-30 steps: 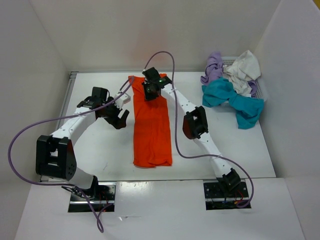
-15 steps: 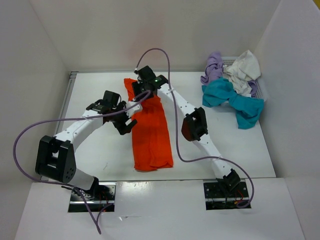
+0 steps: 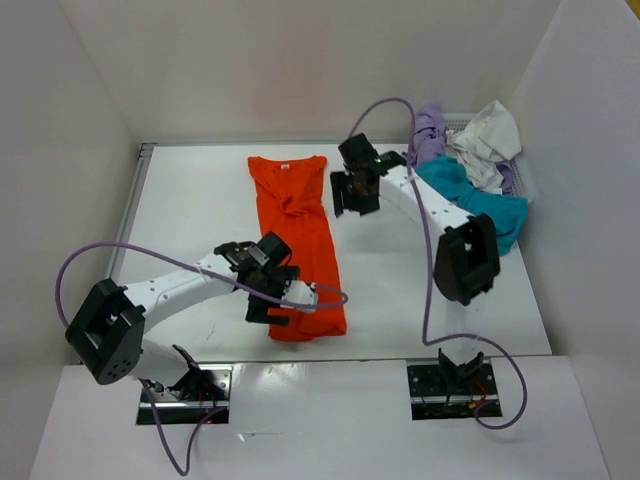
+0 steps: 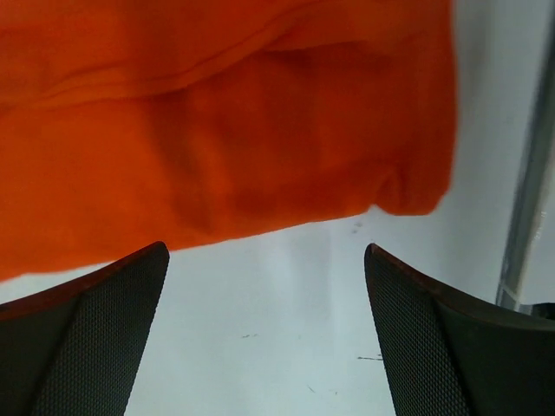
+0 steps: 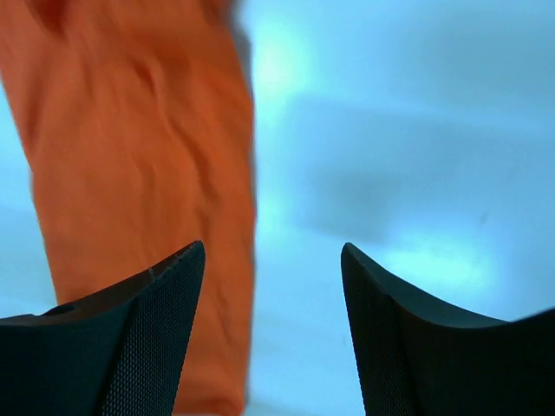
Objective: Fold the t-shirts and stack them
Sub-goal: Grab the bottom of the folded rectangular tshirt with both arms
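The orange t-shirt (image 3: 297, 235) lies on the table as a long folded strip, collar at the far end. My left gripper (image 3: 268, 300) is open and empty at the strip's near left edge; in the left wrist view the shirt's hem (image 4: 225, 130) lies just beyond the open fingers (image 4: 104, 321). My right gripper (image 3: 352, 195) is open and empty over bare table just right of the shirt's far end; in the right wrist view the orange shirt (image 5: 139, 199) lies at the left. The teal-blue (image 3: 470, 200), lavender (image 3: 428, 130) and off-white (image 3: 485, 140) t-shirts lie heaped at the far right.
A white mesh basket (image 3: 512, 175) is mostly hidden under the heap of shirts at the far right. White walls enclose the table (image 3: 200, 200) on the left, back and right. Purple cables loop from both arms.
The right gripper let go of the shirt's far end and moved right, off the cloth. The left gripper moved toward the near end of the strip. The collar end now lies flat.
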`<control>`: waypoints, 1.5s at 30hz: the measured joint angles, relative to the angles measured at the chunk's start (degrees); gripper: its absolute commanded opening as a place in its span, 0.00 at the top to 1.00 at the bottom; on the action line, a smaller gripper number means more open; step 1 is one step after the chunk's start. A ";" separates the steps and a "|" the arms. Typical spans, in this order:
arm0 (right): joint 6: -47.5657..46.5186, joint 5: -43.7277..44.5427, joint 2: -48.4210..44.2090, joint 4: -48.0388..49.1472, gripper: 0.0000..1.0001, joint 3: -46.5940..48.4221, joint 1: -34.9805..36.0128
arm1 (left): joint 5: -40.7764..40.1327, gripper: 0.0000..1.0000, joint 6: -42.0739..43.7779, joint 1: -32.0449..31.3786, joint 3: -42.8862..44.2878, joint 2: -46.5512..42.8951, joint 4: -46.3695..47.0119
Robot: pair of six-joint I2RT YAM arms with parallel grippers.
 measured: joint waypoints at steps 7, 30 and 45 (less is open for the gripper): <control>6.80 -7.23 -22.18 5.11 0.30 -36.79 -0.13 | 0.20 0.00 4.07 -8.02 -2.80 0.17 -1.40; 23.76 -22.62 -29.22 19.96 0.39 -59.49 15.98 | 5.51 0.80 4.39 -12.70 -4.92 3.89 1.31; 26.51 -24.52 -22.45 21.73 1.00 -59.41 26.45 | 3.82 0.92 3.08 -12.70 -8.22 0.98 -0.74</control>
